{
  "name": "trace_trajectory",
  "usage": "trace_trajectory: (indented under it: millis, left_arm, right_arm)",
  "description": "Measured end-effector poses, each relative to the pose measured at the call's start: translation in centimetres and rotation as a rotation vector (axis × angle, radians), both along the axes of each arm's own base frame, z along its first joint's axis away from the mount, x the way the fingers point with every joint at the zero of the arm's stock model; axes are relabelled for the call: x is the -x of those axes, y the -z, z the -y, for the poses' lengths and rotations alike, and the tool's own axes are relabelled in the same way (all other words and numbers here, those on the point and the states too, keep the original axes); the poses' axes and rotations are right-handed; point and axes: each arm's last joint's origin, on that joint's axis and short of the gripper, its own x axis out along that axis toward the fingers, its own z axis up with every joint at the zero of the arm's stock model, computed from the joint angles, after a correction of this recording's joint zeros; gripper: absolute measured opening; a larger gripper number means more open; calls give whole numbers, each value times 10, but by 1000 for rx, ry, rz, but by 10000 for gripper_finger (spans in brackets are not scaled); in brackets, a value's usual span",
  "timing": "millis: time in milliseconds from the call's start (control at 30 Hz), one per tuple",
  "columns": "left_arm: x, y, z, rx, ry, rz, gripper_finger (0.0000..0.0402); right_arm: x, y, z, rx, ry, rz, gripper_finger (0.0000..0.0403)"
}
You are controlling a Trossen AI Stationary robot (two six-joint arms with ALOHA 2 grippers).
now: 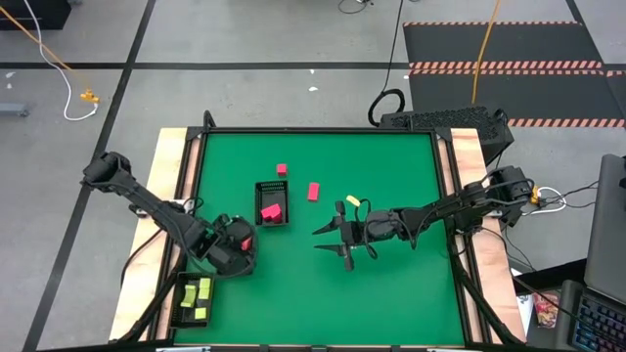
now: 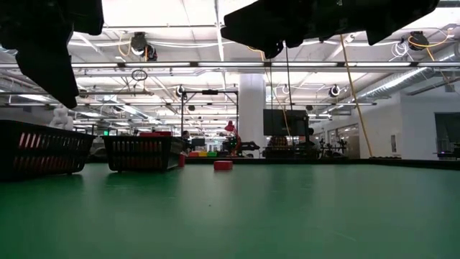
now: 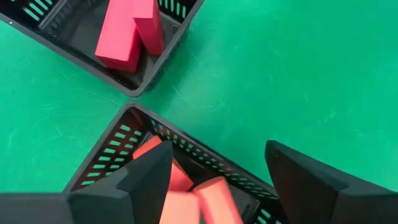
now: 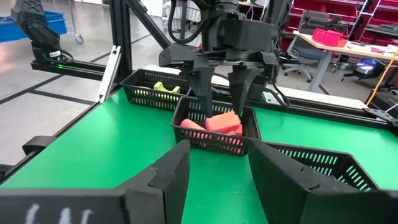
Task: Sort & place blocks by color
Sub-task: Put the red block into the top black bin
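Observation:
My left gripper [image 1: 239,246] [image 3: 217,165] hovers open over a black mesh tray [image 3: 109,155] holding salmon pink blocks [image 3: 186,190]. The right wrist view shows its fingers [image 4: 203,93] pointing down just above those blocks [image 4: 214,123], with nothing between them. A second tray [image 1: 272,203] holds magenta blocks [image 3: 127,31]. A third tray [image 1: 193,299] holds yellow blocks [image 4: 160,86]. Loose on the table lie two magenta blocks [image 1: 282,169] [image 1: 313,191] and a yellow block [image 1: 353,200]. My right gripper [image 1: 333,242] [image 4: 217,165] is open and empty over mid-table, facing the left arm.
The table is a green mat [image 1: 391,293] with wooden side rails [image 1: 166,176]. The three trays cluster toward the table's left and near side. Bare mat lies on the right half and near the front. In the low view a magenta block [image 2: 223,165] sits beyond the trays [image 2: 140,152].

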Motion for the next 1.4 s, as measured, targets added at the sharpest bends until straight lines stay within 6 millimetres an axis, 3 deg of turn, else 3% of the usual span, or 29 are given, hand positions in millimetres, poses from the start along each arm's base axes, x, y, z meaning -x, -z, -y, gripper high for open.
trace_trajectory:
  millis: [367,667,800,1400]
  left_arm:
    - [-8,-1,-11,-68,13,19,252]
    - [-49,-28,-15,-338,145,409,237]
    - [-57,-41,-13,-402,170,526,237]
    - [-58,-42,-11,-422,232,529,237]
  right_arm:
    - [-1,0,3,0,11,0,160]
    - [-1,0,8,5,22,0,160]
    - [-1,0,7,8,18,0,160]
    - [-1,2,6,-52,22,-24,160]
